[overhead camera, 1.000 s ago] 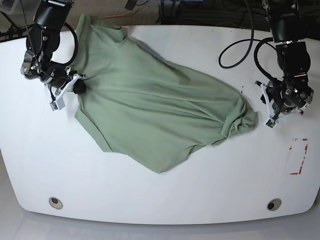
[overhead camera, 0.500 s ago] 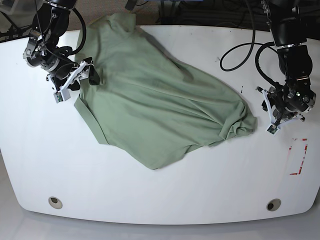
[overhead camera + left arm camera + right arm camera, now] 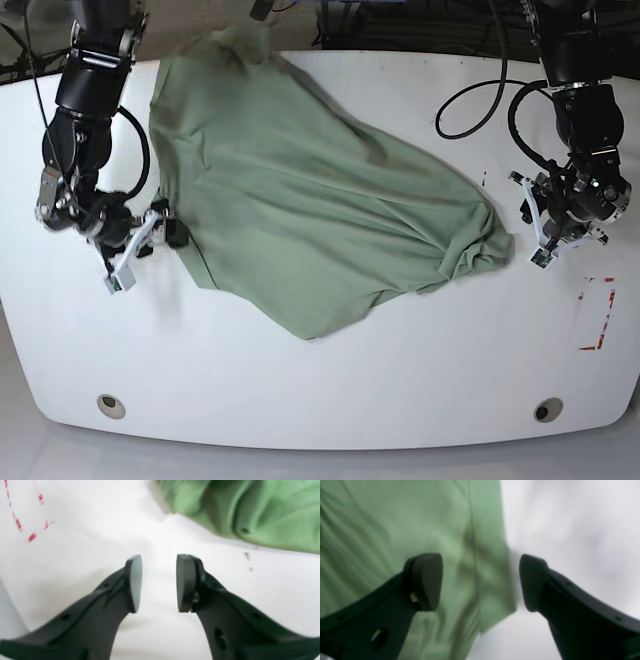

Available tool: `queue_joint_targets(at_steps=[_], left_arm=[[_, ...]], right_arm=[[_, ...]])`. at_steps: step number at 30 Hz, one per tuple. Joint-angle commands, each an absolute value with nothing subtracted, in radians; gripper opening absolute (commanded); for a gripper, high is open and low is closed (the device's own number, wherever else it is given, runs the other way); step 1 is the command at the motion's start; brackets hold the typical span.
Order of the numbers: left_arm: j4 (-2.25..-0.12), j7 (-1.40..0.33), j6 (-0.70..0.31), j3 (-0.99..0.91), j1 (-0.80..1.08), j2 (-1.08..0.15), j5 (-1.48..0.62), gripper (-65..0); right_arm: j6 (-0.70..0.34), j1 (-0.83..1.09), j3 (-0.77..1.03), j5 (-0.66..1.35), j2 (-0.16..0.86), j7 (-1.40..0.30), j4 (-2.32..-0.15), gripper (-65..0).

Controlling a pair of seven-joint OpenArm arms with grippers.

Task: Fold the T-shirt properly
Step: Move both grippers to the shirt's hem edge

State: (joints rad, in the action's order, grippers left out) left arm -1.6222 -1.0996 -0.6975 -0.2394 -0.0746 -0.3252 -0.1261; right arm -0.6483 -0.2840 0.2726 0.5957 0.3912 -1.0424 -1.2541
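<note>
Across the middle of the white table point(image 3: 330, 390) the T-shirt point(image 3: 310, 220) lies spread but rumpled, its long axis running from about 11 o'clock, where one end reaches the far table edge, down to about 4 o'clock, where the cloth bunches into a knot of folds. A pointed flap of fabric hangs toward 6 o'clock.

At the shirt's 9 o'clock edge sits the right gripper point(image 3: 160, 232). Its wrist view shows the two dark fingers point(image 3: 425, 580) well apart, one over the green cloth and the other over bare table, with the shirt's seamed edge running between them; nothing is pinched, and whether the pads touch the fabric cannot be told through the blur.

At 3 o'clock, just beside the bunched end of the shirt, hangs the left gripper point(image 3: 545, 222). Its fingers point(image 3: 133, 582) stand partly apart with only white table between them, holding nothing. In that wrist view the crumpled green folds lie toward 1 o'clock of the fingertips, near but clear of them, and a red dashed outline point(image 3: 25, 522) shows toward 10 o'clock. The same red marking point(image 3: 596, 313) lies on the table at the base view's 4 o'clock.
</note>
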Motion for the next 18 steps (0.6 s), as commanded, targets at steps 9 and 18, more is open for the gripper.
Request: queue_joint_targets(at_steps=[9,18], left_arm=[[-1.641,-1.092,-0.698,-0.243,-0.084,-0.34,-0.122,-44.7],[-1.641,-1.092,-0.698,-0.243,-0.085,-0.341,-0.122,-44.6]], right_arm=[[-0.653,-0.584,-0.07,0.619,0.435,-0.742,-0.88,-18.9],[-0.698,-0.779,-0.298,0.619,0.381,-0.496,-0.495,-18.5]])
